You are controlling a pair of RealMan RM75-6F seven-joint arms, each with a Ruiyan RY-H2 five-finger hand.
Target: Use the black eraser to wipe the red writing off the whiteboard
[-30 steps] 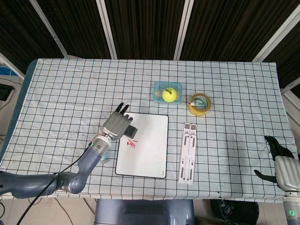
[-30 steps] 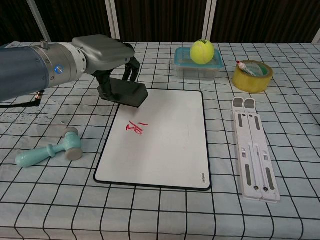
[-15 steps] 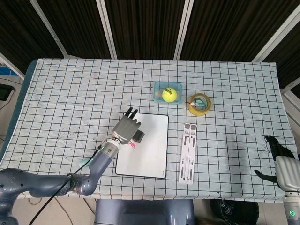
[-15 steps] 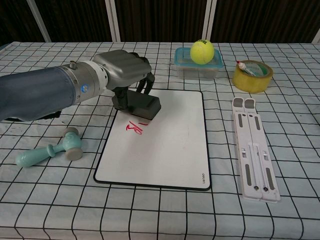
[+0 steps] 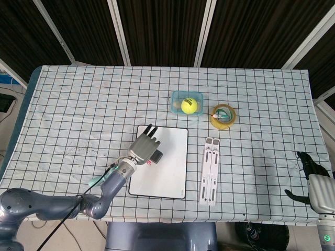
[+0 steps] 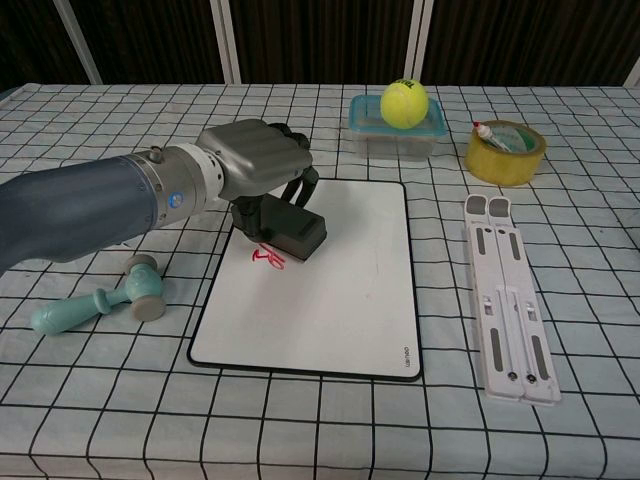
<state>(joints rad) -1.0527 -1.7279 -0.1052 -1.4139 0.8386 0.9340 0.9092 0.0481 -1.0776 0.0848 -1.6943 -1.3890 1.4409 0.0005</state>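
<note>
The left hand (image 6: 255,165), gripping the eraser (image 6: 291,229), has slid onto the writing (image 6: 266,258); wiping is under way, red remains.

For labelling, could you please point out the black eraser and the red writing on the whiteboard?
black block eraser (image 6: 293,230), chest view, its side face.
red writing (image 6: 267,258), chest view, the uncovered strokes.

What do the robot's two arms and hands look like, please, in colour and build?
The left hand has a silver-grey shell and dark fingers, a round wrist with a small blue mark, a blue-grey forearm and a black cable. The right hand shows black fingers on a pale grey body.
</note>
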